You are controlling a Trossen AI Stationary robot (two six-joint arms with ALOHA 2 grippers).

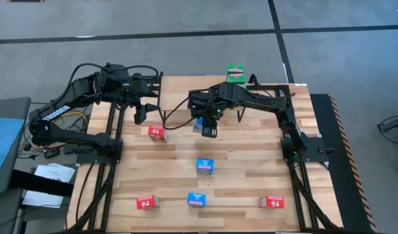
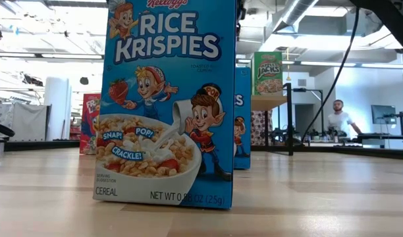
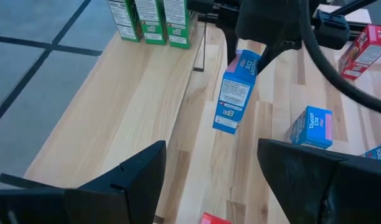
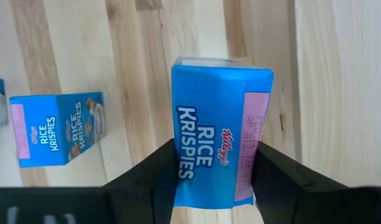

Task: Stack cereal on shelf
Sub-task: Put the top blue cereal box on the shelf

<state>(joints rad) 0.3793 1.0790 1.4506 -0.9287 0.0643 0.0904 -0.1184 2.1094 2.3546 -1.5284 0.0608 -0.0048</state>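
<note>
Currently right gripper: jaws clamped on a blue cereal box, lifted off the counter. Left gripper: jaws open, idle nearby.

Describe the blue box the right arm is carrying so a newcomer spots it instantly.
Start at the slatted wooden table and follow the right arm to its hand near the far middle. The blue Rice Krispies box clamped there hangs above the wood; the other blue boxes sit on the table.
</note>
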